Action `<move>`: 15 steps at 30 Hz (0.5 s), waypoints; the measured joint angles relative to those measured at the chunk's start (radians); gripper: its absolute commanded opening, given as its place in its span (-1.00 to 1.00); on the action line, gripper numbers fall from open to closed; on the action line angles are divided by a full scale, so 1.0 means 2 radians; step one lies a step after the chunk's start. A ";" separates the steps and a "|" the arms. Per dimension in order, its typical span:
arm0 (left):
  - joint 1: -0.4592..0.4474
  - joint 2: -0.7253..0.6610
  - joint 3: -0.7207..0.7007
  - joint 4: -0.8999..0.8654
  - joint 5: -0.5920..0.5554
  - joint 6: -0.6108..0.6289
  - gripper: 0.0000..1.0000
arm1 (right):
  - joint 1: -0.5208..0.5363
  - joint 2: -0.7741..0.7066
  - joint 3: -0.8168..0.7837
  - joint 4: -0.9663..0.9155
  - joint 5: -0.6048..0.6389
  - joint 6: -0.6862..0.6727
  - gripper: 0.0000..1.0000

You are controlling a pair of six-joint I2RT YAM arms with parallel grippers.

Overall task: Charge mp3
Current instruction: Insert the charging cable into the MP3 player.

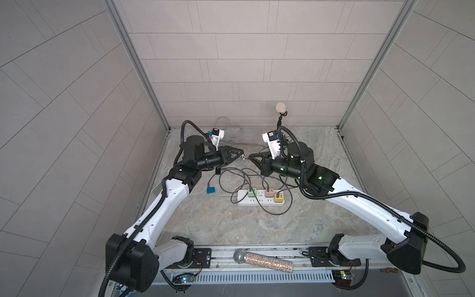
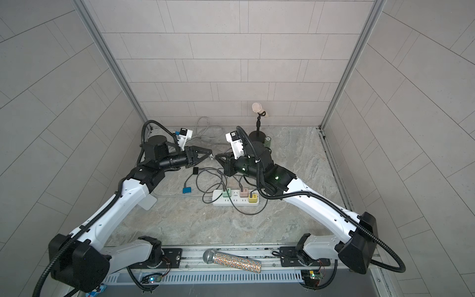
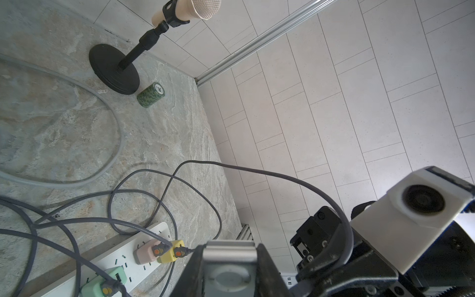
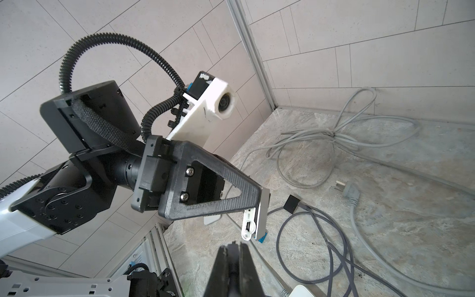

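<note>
So we're at the plug-in step: left fingers (image 4: 244, 195) clamp the mp3 (image 4: 248, 225), lower middle of the right wrist frame, port exposed. Right fingers (image 4: 223, 264) are pinched shut on the cable (image 3: 282, 177) end just below. Next move probably needs careful lining up, then a straight push.

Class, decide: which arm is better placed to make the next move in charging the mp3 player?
Right. The right claw appears shut on the charging cable, its plug facing the port of the mp3 player, which the left claw holds.
</note>
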 measured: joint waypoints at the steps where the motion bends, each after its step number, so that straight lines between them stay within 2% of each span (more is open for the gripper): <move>1: -0.001 0.000 0.000 0.000 0.001 0.001 -0.91 | 0.000 0.001 0.000 0.000 0.001 0.000 -1.00; 15: -0.004 0.000 0.000 -0.004 0.005 0.012 -0.92 | 0.000 0.015 0.000 0.001 0.006 0.000 -1.00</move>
